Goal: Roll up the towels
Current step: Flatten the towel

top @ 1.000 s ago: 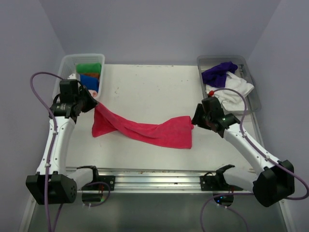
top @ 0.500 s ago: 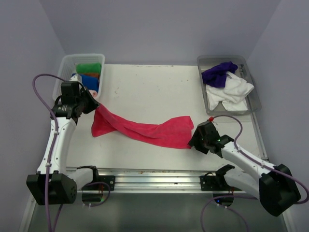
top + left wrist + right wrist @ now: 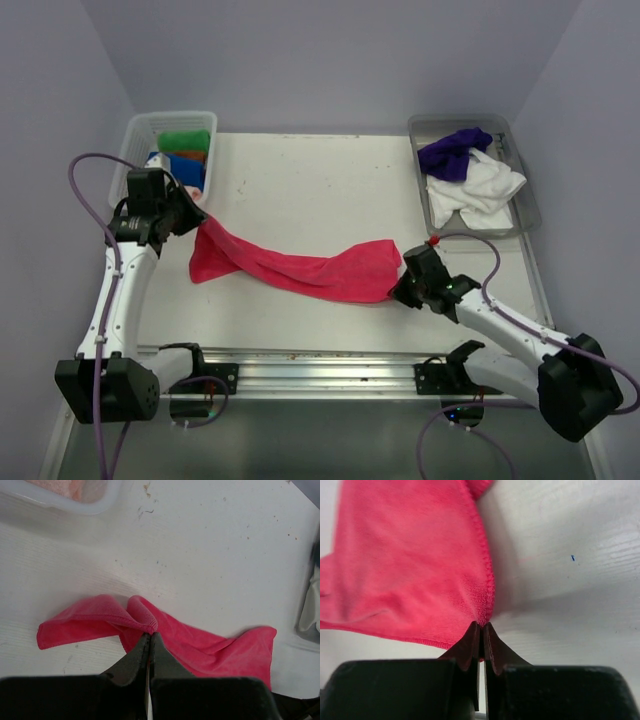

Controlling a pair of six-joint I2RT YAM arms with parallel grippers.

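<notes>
Crumpled hot pink towel (image 3: 300,268) lengthwise across the table (image 3: 320,190)

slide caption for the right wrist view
Right gripper shut on a corner of the hot pink towel, white table beneath

Top camera looks down; close wrist cameras apparently share the towel (image 3: 200,647).

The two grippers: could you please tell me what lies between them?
The hot pink towel, running from the left gripper to the right gripper; the top view shows it.
</notes>
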